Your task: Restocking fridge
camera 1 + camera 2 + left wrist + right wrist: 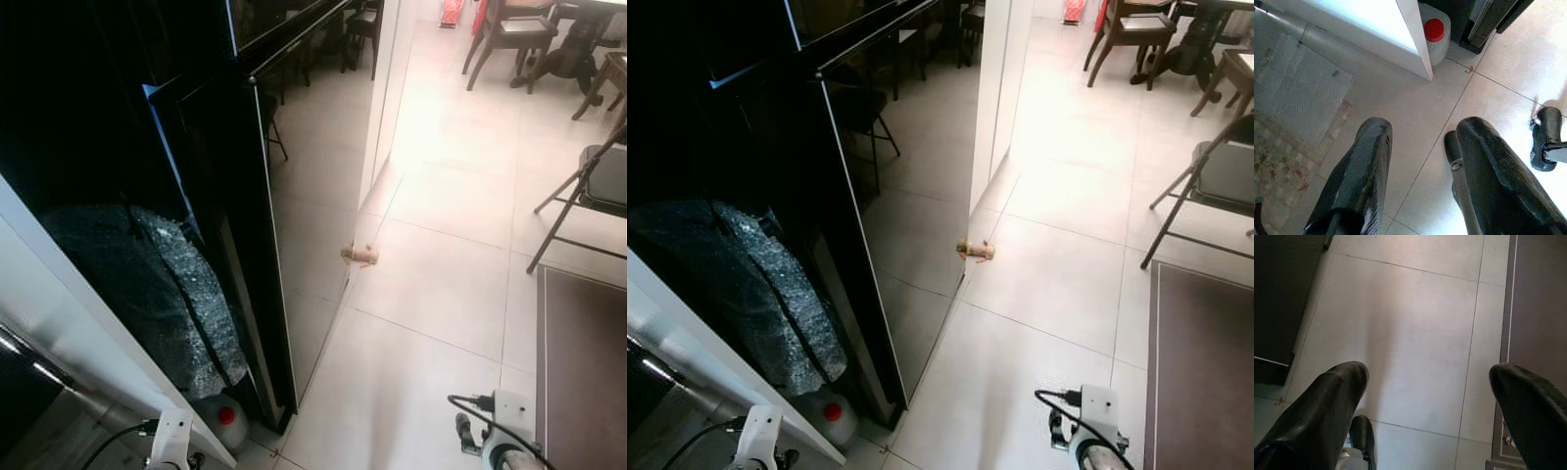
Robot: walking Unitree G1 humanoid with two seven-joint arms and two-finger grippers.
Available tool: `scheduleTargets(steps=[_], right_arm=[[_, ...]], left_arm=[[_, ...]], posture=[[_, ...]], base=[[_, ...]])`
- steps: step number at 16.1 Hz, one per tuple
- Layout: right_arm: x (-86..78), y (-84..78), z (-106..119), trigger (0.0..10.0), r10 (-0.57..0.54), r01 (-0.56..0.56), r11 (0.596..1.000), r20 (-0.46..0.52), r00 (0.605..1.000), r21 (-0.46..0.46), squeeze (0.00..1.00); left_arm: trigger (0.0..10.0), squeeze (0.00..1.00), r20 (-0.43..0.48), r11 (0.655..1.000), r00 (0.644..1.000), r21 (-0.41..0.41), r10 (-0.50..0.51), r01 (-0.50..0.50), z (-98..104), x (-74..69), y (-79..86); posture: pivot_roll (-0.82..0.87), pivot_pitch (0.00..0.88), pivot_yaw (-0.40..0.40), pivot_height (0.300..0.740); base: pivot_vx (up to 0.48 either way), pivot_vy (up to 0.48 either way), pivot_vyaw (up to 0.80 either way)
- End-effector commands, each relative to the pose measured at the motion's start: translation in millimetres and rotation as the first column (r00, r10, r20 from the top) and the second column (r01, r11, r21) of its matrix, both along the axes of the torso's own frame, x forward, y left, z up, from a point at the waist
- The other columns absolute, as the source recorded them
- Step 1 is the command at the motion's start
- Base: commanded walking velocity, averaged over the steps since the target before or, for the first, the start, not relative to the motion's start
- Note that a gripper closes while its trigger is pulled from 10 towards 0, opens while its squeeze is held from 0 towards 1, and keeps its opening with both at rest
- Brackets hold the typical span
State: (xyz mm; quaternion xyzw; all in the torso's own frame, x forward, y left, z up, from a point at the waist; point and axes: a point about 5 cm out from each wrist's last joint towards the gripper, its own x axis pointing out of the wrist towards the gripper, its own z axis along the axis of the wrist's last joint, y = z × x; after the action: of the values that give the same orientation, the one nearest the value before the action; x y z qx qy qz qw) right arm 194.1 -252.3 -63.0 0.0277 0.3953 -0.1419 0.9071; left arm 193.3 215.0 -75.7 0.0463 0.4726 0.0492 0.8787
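The tall glossy black fridge (294, 196) stands on my left with its front shut, mirroring the floor tiles. A dark sheet of bubble wrap (147, 284) leans against its near side. Both arms hang low at my sides. My left gripper (1422, 132) points down at the tiles near a white panel's corner, open, nothing between its fingers. My right gripper (1427, 372) hangs over bare tiles beside the rug (1542, 308), open wide and empty.
A white panel (88, 333) slants across the lower left, with a red-capped plastic jug (223, 419) at its foot. A small wooden piece (360, 255) lies on the floor by the fridge. A folding chair (588, 191), rug (583, 372) and dining chairs (509, 34) stand on the right.
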Motion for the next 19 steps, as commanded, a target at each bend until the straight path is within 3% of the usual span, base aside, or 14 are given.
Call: scheduleTargets(steps=[1, 7, 19], right_arm=[[-4.8, 1.1, -3.1, 10.0, -0.006, 0.006, 1.0, -0.019, 1.0, 0.006, 0.0], [-7.7, -5.3, -3.0, 10.0, -0.018, 0.018, 1.0, -0.032, 0.999, 0.013, 0.0], [-15.4, -2.7, -7.5, 10.0, 0.0, 0.001, 1.0, -0.054, 0.999, 0.016, 0.0]], left_arm=[[10.0, 0.0, -0.013, 1.0, 1.0, 0.0, 0.018, -0.018, -1.2, -2.9, 2.0], [10.0, 0.0, -0.009, 0.999, 0.999, -0.019, 0.05, -0.05, -2.0, -3.5, 0.2], [10.0, 0.0, -0.013, 0.998, 0.999, -0.044, 0.05, -0.051, -3.2, -2.6, -8.2]], posture=[[-0.22, 0.035, 0.024, 0.74], [-0.22, 0.036, 0.013, 0.74], [-0.22, 0.03, -0.013, 0.74]], base=[[0.0, 0.0, 0.0], [0.0, 0.0, 0.0], [0.0, 0.0, 0.0]])
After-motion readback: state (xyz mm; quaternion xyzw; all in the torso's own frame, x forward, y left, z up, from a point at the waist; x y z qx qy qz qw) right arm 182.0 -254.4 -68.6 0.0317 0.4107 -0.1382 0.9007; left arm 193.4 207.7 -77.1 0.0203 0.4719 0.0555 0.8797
